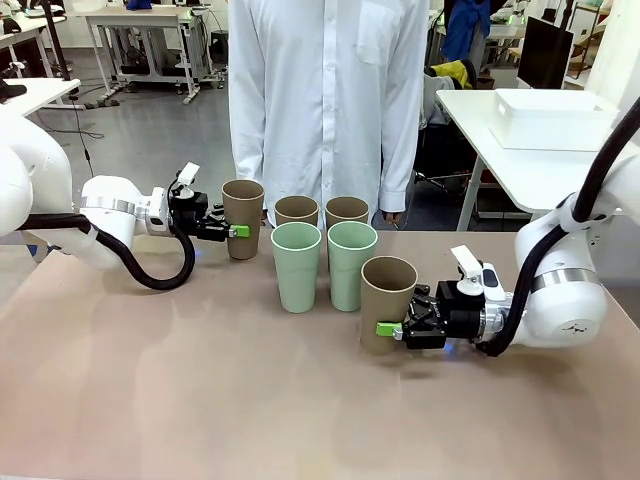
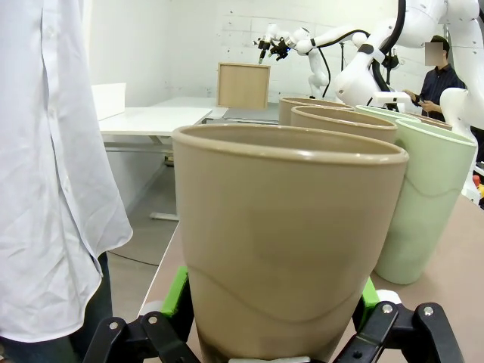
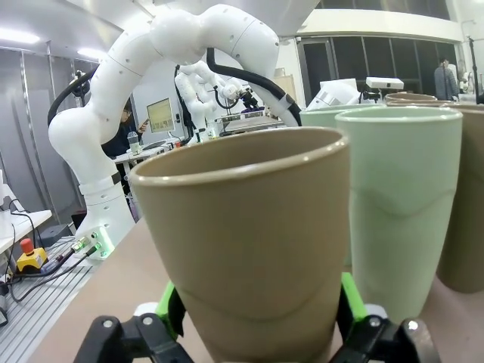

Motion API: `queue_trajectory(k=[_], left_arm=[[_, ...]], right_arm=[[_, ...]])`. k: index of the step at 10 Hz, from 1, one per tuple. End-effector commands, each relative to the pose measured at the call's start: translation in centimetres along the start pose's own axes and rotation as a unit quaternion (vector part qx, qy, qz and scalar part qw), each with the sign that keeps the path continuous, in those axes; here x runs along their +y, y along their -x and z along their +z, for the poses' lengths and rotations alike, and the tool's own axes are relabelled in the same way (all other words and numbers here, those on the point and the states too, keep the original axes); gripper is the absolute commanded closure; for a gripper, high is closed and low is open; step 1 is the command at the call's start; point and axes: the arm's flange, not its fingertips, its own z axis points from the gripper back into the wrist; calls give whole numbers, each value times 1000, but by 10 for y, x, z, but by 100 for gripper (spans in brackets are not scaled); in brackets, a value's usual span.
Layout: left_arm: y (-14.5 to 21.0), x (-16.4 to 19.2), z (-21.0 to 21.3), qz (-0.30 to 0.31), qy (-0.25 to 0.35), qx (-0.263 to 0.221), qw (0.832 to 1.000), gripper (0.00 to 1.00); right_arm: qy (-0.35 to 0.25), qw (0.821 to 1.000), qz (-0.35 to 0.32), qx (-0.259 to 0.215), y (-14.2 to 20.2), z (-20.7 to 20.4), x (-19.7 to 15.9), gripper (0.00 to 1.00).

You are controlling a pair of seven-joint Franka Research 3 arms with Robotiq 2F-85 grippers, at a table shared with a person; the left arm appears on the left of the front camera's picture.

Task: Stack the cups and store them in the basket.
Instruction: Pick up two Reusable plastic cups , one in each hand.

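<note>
Currently the left gripper point(image 1: 239, 232) straddles the upright far-left tan cup point(image 1: 243, 210) near its base, fingers spread, unclenched; the right gripper point(image 1: 386, 329) likewise flanks the nearest tan cup point(image 1: 387, 295); whether it squeezes cannot be told.

Four tan-brown cups point(image 1: 347, 211), two pale mint-green cups point(image 1: 296, 268), plain white basket point(image 1: 550, 122), dull pinkish-brown table point(image 1: 200, 400), white arms point(image 1: 562, 300), black left gripper point(image 1: 243, 229) and right gripper point(image 1: 389, 325) with bright green pads point(image 1: 385, 329), person's white shirt point(image 1: 325, 90).
</note>
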Motion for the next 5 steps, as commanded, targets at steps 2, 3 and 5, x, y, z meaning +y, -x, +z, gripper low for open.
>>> queue_trajectory(k=[2,3,5], left_arm=[[-2,-1,-1,1,-3,-16,1000,0],[-2,-1,0,0,-4,-17,1000,0],[-1,-2,1,-1,-7,-20,1000,0]], right_arm=[[12,1000,13,1,-2,-13,-1,0],[12,1000,12,3,-3,-14,-1,0],[11,1000,11,6,-4,-15,-1,0]])
